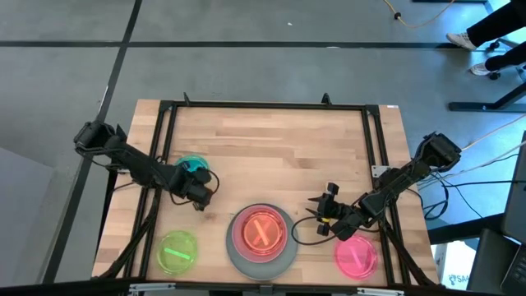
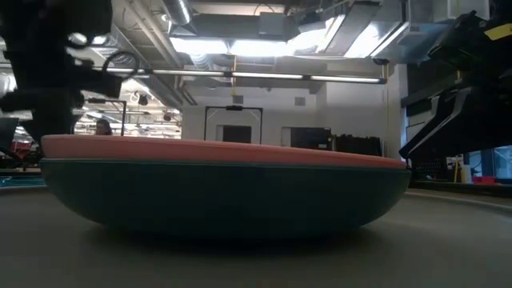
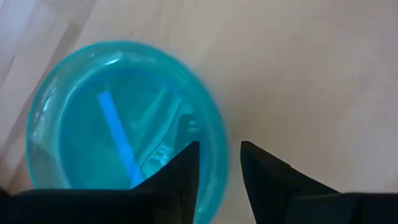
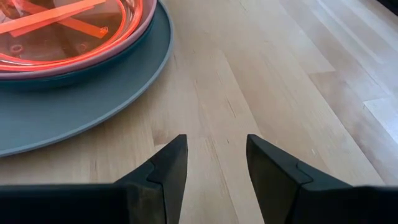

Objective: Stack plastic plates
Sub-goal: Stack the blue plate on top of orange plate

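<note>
Room: the high view shows a grey concrete floor (image 1: 246, 49) around the work cell. The low view shows a ceiling with strip lights (image 2: 264, 48) and a dark door frame (image 2: 233, 124) at the far wall.

Surface: a light wooden table (image 1: 271, 148) with a black frame (image 1: 263, 105) along its edges.

Plates, largest first: the large grey plate (image 1: 261, 256) lies at the table's near edge, centre. On it sit a dark teal plate (image 4: 87, 68), a pale pink plate (image 4: 134, 40) and, topmost, the small orange plate (image 1: 260, 232). The hot-pink plate (image 1: 356, 255) lies apart to the right of the stack. The lime-green plate (image 1: 177, 252) lies apart to the left. The small teal plate (image 1: 194, 165) lies on the table farther back on the left.

Left gripper (image 1: 199, 191): fingers narrowly parted, straddling the teal plate's rim, one finger over the plate and one outside it.

Right gripper (image 1: 322, 215): fingers spread, holding nothing, over bare wood just right of the grey plate.
</note>
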Controlling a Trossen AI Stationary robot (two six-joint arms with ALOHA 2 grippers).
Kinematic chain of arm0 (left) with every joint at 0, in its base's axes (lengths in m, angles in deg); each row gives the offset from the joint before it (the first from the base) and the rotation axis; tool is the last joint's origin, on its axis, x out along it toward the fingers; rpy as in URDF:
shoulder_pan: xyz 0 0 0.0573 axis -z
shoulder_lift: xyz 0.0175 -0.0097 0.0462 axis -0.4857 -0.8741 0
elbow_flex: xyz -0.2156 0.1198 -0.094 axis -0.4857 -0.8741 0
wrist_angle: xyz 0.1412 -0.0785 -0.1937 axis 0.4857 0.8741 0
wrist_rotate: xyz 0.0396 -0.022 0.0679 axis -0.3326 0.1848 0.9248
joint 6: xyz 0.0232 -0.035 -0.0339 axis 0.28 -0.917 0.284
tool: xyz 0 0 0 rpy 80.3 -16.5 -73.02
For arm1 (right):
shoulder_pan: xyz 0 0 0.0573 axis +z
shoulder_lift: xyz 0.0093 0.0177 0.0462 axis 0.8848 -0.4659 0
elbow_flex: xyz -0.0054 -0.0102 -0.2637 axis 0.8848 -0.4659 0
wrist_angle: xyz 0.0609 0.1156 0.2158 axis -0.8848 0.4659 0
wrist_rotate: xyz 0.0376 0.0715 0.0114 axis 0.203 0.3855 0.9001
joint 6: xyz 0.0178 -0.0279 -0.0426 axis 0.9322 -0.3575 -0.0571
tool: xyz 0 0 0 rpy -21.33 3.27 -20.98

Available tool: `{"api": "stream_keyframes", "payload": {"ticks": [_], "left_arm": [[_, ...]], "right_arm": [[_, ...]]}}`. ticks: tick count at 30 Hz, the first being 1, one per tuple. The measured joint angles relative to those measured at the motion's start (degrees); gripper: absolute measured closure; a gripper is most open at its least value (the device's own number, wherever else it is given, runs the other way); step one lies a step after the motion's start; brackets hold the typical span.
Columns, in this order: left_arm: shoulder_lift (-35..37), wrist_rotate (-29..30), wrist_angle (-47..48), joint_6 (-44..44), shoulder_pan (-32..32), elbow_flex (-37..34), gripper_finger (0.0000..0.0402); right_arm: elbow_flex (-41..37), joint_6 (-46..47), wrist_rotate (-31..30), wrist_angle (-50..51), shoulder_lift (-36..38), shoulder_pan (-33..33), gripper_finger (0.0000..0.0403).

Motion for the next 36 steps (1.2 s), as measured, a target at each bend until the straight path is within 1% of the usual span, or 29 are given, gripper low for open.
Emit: {"api": "stream_keyframes", "payload": {"ticks": [4,9,14,18,23,28,36], "left_arm": [[0.0,-0.9,-2.9,1.4,-2.6,-2.8,0.0291],[0.0,-3.8,-9.8,4.5,-3.9,-5.7,0.0291],[0.1,-3.8,-10.8,4.7,-4.6,-6.6,0.0292],[0.0,-3.9,-10.3,7.3,-4.6,-5.8,0.0292],[0.0,-4.1,-9.7,9.3,-4.6,-2.3,0.0292],[0.0,-4.1,-8.9,9.3,-4.6,-0.3,0.0292],[-0.5,-4.0,-10.6,6.1,-2.5,-0.3,0.0292]], "right_arm": [[0.0,0.0,0.0,0.0,0.0,0.0,0.0247],[0.0,0.0,0.0,0.0,0.0,0.0,0.0247],[0.0,0.0,0.0,0.0,0.0,0.0,0.0247],[0.0,0.0,0.0,0.0,0.0,0.0,0.0247],[0.0,0.0,-1.3,0.0,0.0,0.0,0.0247],[0.0,0.0,-1.3,0.0,0.0,0.0,0.0247],[0.0,0.0,-1.3,0.0,0.0,0.0,0.0247]]}}
